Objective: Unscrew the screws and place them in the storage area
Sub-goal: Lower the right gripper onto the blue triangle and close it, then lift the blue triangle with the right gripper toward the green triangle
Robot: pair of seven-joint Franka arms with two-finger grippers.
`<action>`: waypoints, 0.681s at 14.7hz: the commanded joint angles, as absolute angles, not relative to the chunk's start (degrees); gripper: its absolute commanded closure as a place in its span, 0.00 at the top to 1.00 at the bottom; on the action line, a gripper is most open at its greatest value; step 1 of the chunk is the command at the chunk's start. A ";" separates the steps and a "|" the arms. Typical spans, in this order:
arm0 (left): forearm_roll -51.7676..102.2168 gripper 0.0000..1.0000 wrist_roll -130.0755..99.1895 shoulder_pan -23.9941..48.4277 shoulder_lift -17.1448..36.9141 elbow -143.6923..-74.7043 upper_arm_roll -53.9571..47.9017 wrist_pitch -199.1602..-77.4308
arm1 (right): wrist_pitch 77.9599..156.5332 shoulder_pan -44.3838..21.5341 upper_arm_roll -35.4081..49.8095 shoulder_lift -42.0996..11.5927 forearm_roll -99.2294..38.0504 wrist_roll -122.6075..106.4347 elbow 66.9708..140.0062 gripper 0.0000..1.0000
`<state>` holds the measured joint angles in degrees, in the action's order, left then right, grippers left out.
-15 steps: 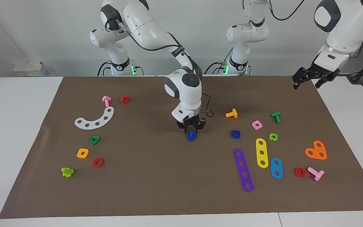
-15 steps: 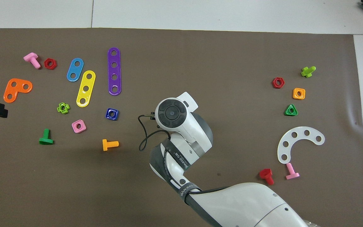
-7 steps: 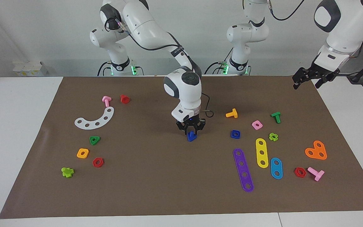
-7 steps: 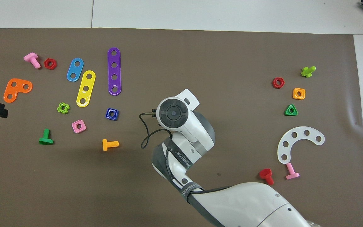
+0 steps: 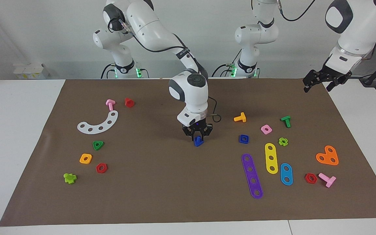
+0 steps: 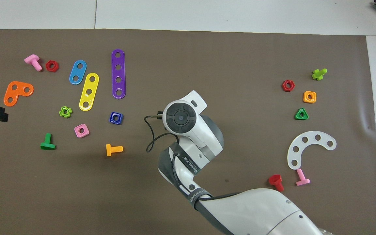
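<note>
Right gripper (image 5: 197, 134) closing around the dark blue triangular-head bolt (image 5: 198, 141) at mat centre.

I read the bolt between the right fingers, not yet pinched, low over the brown mat (image 5: 162, 182); I cannot tell whether it touches the mat. The dark blue square nut (image 5: 243, 139) lies at the bolt's 3 o'clock in the facing view, with the purple strip (image 5: 252, 176) at the nut's 6 o'clock. The left gripper (image 5: 318, 79) waits over the mat's corner; its jaws are open.
</note>
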<state>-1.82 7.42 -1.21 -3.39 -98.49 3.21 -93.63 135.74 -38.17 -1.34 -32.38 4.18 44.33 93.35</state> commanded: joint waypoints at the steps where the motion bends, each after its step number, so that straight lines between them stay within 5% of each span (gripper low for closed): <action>1: -2.99 1.00 6.68 -1.32 -4.57 -99.58 3.08 -94.31 | 138.08 -37.71 -1.05 -31.38 5.63 43.42 95.19 0.13; 2: -2.90 1.00 6.68 -1.06 -4.57 -99.58 2.90 -93.70 | 138.16 -37.71 -1.05 -31.38 5.63 43.42 95.19 0.00; 7: -0.62 1.00 6.77 -1.41 -4.83 -99.67 3.08 -93.78 | 136.50 -36.39 -1.32 -30.94 5.54 42.98 94.40 0.00; 10: 0.69 1.00 7.03 -1.41 -4.75 -99.23 3.25 -92.99 | 129.84 -30.61 -1.49 -23.15 5.54 37.82 95.36 0.00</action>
